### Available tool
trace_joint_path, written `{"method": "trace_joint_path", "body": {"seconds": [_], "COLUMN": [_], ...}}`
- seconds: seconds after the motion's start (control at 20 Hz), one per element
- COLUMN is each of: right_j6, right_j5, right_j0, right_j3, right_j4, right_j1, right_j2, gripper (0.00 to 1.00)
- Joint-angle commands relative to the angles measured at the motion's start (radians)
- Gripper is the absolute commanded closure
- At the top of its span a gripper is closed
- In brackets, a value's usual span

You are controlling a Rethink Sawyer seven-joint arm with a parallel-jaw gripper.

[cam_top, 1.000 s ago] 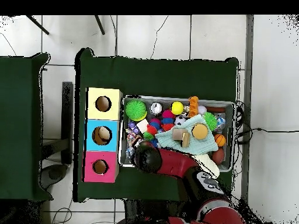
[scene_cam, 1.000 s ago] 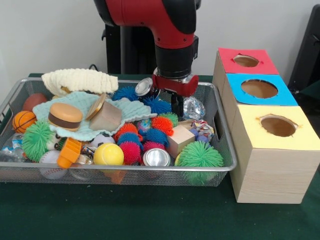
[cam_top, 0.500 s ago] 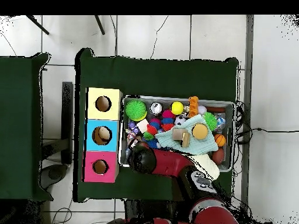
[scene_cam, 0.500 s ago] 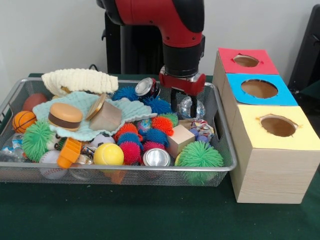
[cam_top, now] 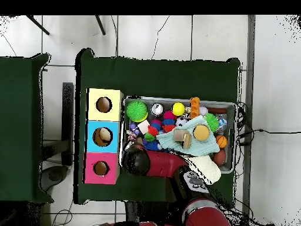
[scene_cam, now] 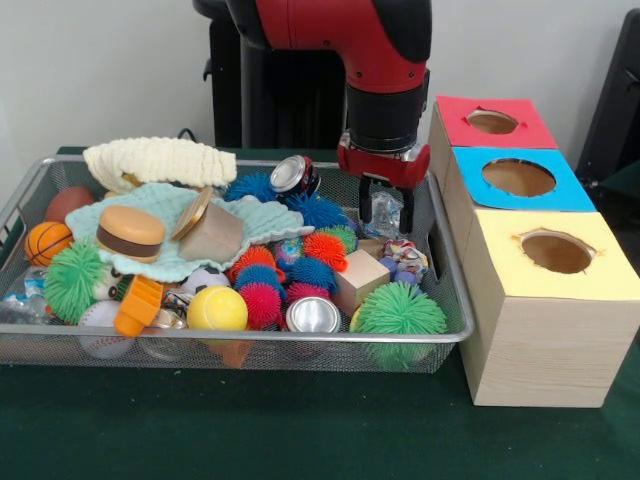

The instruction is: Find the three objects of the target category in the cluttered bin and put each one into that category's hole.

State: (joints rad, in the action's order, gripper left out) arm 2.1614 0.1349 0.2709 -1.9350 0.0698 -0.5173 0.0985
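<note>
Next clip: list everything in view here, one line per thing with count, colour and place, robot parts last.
Wire bin: one, silver, on the green table.
Sorting boxes: three wooden, topped red, blue and yellow, each with a hole, beside the bin.
Spiky balls: several, green, blue, pink and orange, mostly mid-bin.
Toy burger: one, tan and brown, on the mint cloth.
Cream knit cloth: one, far corner.
Metal cans: two, silver, one near the front, one at the back.
Yellow ball: one, front.
Basketball: one, orange, at the end away from the boxes.
Wooden block: one, tan, near the boxes.
Crinkled clear wrapper: one, at the hand.
Arm: red and black.
Hand: around the wrapper; grip unclear.
</note>
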Motion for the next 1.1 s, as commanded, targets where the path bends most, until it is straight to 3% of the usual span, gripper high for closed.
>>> {"method": "trace_joint_path", "body": {"seconds": [0.05,0.5,0.7,1.1], "right_j6": [0.077,0.088,0.105,0.142], "right_j5": [0.054,0.070,0.125,0.037], "right_j0": [0.028,0.076,0.069,0.034], "right_j3": [0.044,-0.074,-0.132,-0.153], "right_j4": [-0.018,-0.020,-0.044,-0.039], "right_j1": [-0.016,-0.122,-0.229,-0.189], "right_j2": [0.056,0.100,0.088,0.057], "gripper": [0.00,0.00,0.00,0.00]}}
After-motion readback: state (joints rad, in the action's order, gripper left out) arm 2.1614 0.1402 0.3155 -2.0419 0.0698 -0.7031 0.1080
